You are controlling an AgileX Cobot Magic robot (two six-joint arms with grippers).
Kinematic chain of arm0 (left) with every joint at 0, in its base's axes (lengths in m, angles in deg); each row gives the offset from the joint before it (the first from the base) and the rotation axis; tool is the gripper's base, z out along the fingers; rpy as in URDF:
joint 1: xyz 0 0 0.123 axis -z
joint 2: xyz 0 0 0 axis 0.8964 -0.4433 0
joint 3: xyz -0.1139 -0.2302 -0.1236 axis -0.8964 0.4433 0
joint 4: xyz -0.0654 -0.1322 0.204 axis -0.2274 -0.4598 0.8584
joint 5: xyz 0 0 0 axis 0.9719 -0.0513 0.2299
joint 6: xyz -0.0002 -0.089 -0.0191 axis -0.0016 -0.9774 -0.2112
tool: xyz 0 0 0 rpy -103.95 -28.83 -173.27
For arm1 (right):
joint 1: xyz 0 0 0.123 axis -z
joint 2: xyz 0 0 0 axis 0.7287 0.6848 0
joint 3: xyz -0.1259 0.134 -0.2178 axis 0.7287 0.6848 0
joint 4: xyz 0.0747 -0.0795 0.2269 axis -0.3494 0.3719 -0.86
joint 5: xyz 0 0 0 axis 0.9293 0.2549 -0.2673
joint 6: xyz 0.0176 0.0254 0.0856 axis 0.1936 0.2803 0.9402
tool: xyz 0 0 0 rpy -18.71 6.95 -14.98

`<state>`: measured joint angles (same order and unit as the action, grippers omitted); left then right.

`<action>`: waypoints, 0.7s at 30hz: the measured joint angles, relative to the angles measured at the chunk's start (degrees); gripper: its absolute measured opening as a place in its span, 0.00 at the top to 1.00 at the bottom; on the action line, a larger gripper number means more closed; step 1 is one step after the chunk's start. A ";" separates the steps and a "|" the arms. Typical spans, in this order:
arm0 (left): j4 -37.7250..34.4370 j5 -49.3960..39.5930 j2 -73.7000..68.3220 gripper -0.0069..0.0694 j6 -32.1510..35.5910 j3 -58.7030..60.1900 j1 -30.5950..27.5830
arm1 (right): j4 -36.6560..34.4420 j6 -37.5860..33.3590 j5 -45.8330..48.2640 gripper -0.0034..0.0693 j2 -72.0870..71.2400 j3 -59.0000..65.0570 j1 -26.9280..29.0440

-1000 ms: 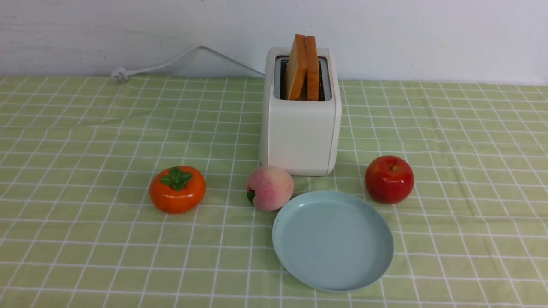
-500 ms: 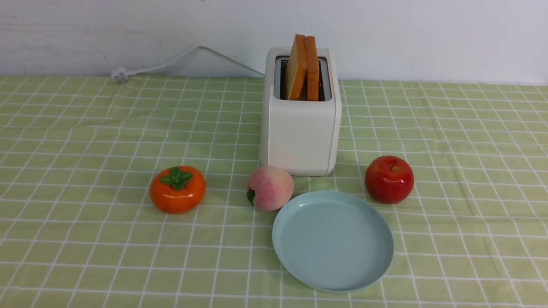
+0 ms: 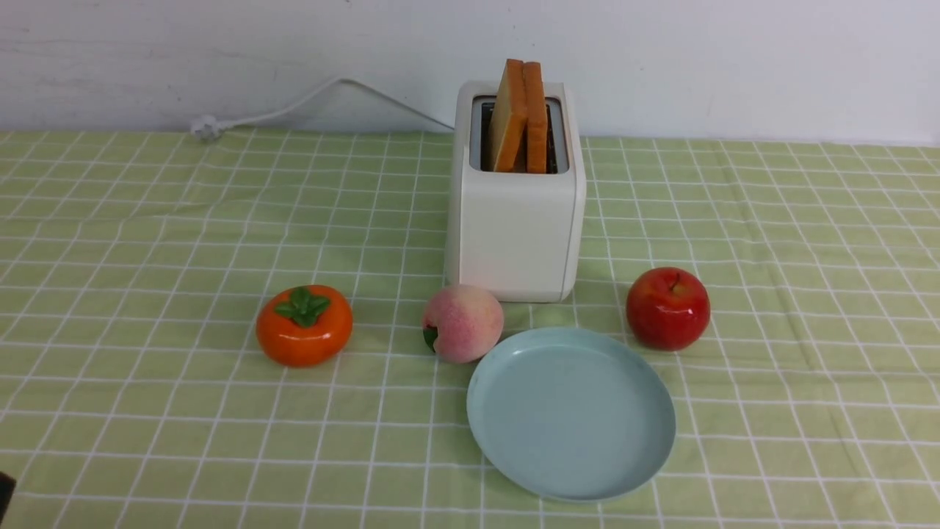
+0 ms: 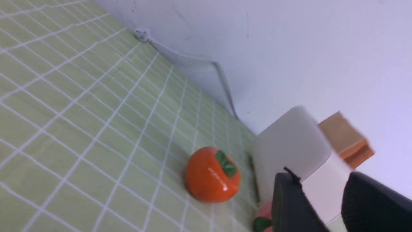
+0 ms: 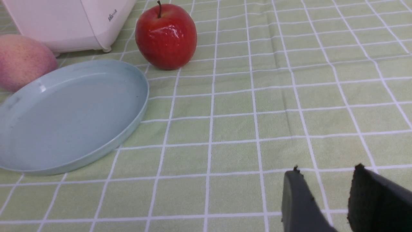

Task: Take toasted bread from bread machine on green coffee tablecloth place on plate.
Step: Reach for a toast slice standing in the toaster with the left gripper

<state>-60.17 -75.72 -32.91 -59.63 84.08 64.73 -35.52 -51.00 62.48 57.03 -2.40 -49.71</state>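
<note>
Green coffee tablecloth [image 3: 147, 220], thin white grid, lightly creased, spread over the whole table. Toward the back, close to the pale wall [image 3: 734, 59]: white bread machine [image 3: 514, 235], upright, narrow end toward the front camera, white cord [image 3: 308, 99] trailing leftward along the wall to a plug [image 3: 205, 128] lying on the cloth.

Toasted bread [image 3: 520, 117] in the machine: two slices standing on edge in the slots, upper parts sticking out above the grey top, left slice tilted, top edge against the right one.

Pale blue plate [image 3: 571, 415] in front of the machine and slightly to its right, flat on the cloth, bare. Pink peach [image 3: 463, 323] just beside the plate's far left rim and close to the machine's front corner; touching either or not, cannot tell. Red apple [image 3: 667, 308] near the plate's far right rim, apart from it. Orange persimmon [image 3: 304, 325] with green leaves well to the left of the peach.

Left gripper [image 4: 322, 190], seen from its wrist camera: two dark fingers apart, empty, pointed toward the machine, with the persimmon and a bit of the peach also in sight. Right gripper [image 5: 326, 180], from its own wrist camera: fingers likewise apart and empty, over bare cloth, with plate, apple, peach and the machine's base in sight.

Dark sliver at the front view's lower left edge, too little to identify.
</note>
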 joint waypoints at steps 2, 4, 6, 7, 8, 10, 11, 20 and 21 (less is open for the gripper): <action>-4.06 1.30 0.00 0.60 -0.15 0.00 0.00 | 0.00 0.00 0.00 0.62 0.00 0.00 0.00; -8.05 2.76 0.00 0.60 -0.34 0.00 0.00 | 0.04 0.00 0.00 0.62 0.00 0.00 0.00; -10.89 4.05 0.00 0.60 -0.42 0.00 0.00 | 0.04 0.00 0.00 0.62 0.00 0.00 0.00; -12.18 4.65 0.00 0.60 -0.42 0.00 0.00 | 0.04 0.00 0.00 0.62 0.00 0.00 0.00; -12.18 4.71 0.00 0.60 -0.42 0.00 0.00 | 0.04 0.00 0.00 0.62 0.00 0.00 0.00; -12.74 4.59 0.00 0.64 -0.42 0.00 0.00 | 0.25 0.00 0.00 0.62 0.00 0.00 0.00; -12.74 4.47 0.00 0.65 -0.42 -0.08 0.00 | 0.32 0.00 0.00 0.62 0.00 0.00 0.00; -4.25 -8.31 -0.84 0.93 9.85 -14.41 0.00 | 1.81 1.41 -3.13 0.62 0.00 0.41 0.00; -3.69 -10.12 -2.04 0.93 11.16 -16.68 0.00 | 0.00 2.19 -4.54 0.62 0.00 0.53 0.00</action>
<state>-63.86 -85.84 -34.95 -48.47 67.40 64.73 -35.52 -48.81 57.94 57.03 -1.87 -49.71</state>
